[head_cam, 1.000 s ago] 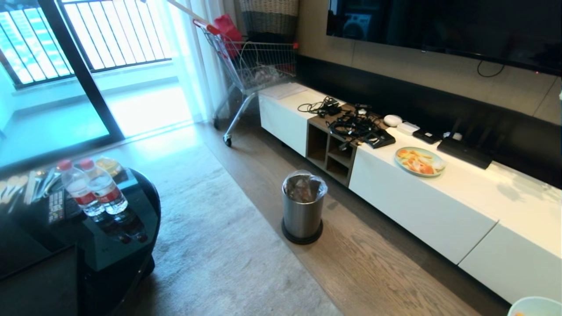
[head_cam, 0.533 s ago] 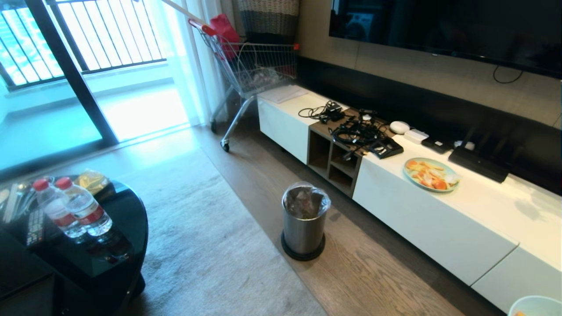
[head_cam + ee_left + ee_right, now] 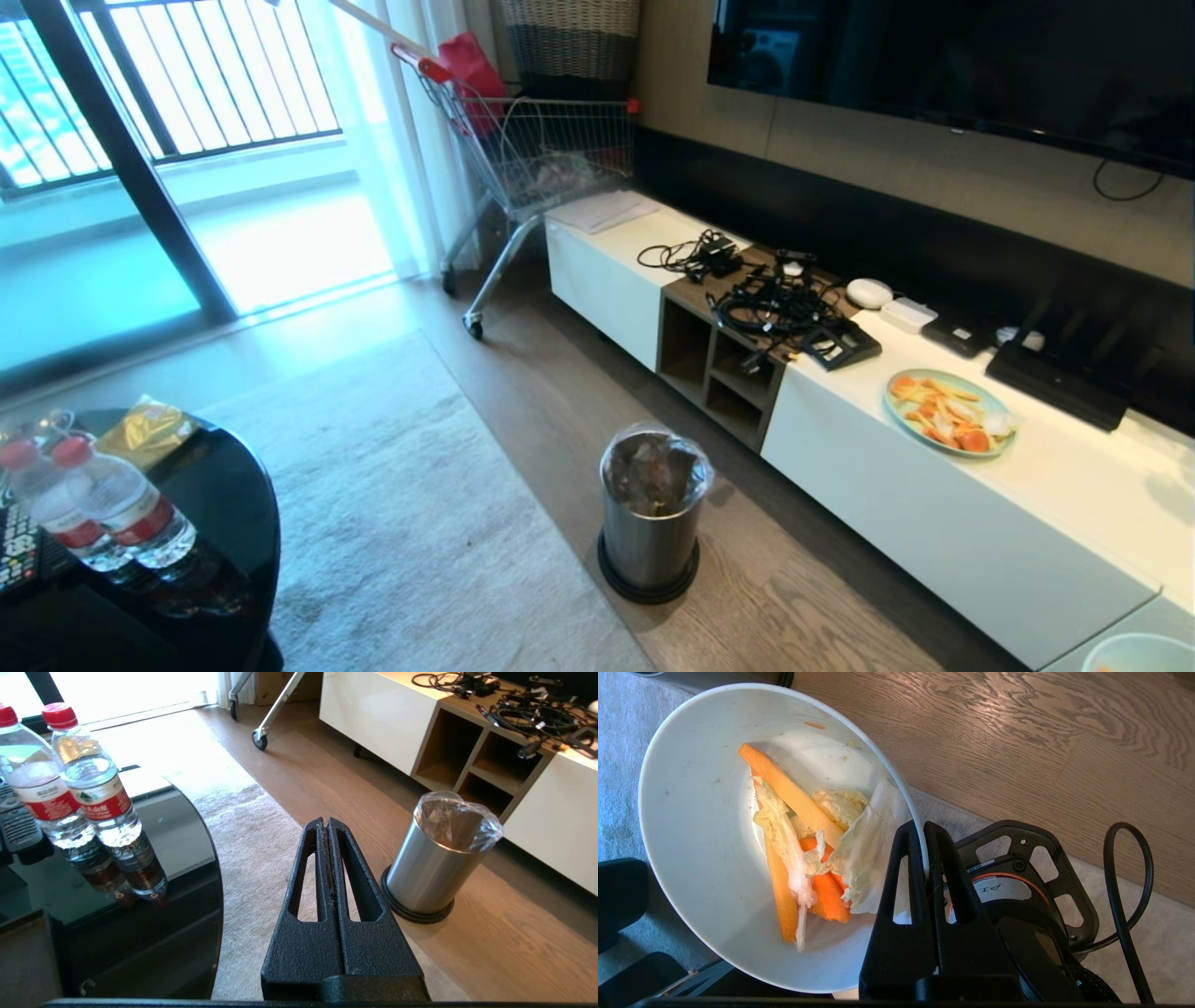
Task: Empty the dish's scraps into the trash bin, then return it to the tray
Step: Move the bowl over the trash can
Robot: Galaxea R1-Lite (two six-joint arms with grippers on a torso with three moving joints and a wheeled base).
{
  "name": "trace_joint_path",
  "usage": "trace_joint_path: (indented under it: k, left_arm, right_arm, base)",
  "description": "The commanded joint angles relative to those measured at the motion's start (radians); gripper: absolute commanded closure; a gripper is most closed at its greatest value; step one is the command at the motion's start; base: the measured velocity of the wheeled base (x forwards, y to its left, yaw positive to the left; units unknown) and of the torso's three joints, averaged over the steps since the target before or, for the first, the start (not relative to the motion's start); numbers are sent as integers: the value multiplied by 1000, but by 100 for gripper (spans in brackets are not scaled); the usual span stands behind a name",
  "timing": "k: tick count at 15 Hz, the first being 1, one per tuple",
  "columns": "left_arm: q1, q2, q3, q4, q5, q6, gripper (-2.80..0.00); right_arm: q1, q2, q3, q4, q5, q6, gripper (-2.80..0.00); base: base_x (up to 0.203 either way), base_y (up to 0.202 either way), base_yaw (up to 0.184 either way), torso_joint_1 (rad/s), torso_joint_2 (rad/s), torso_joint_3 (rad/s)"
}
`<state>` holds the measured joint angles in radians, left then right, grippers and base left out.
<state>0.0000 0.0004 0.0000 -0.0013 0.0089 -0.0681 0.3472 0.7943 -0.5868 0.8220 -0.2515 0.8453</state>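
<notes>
The right hand (image 3: pixel 924 828) pinches the rim of the small white deep-sided dish (image 3: pixel 691 849), cut off at the head view's corner, orange and pale scraps (image 3: pixel 803 858) inside, well apart from the shiny metal trash bin (image 3: pixel 651 523); the left hand (image 3: pixel 326 823) hangs closed, empty.

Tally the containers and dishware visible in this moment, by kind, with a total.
Water bottles: 2
Trash bin: 1
White bowl with scraps: 1
Pale blue plate: 1
Shopping cart: 1
Total: 6

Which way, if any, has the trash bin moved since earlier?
No. The trash bin keeps its place before the open shelves; the whole view shifted: the camera moved.
</notes>
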Motion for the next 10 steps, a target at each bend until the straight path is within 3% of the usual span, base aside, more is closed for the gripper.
trace_joint_path:
  k: [1,10]
  left_arm:
    - [0,0,0,0,0,-1,0]
    - [0,0,0,0,0,-1,0]
  right_arm:
    - [1,-1,-1,3,-2,5,0]
    - [-1,-17,-5,12,-3,3,0]
  base:
    - [155,0,1,6,9,7]
    - [7,0,1,3,0,0]
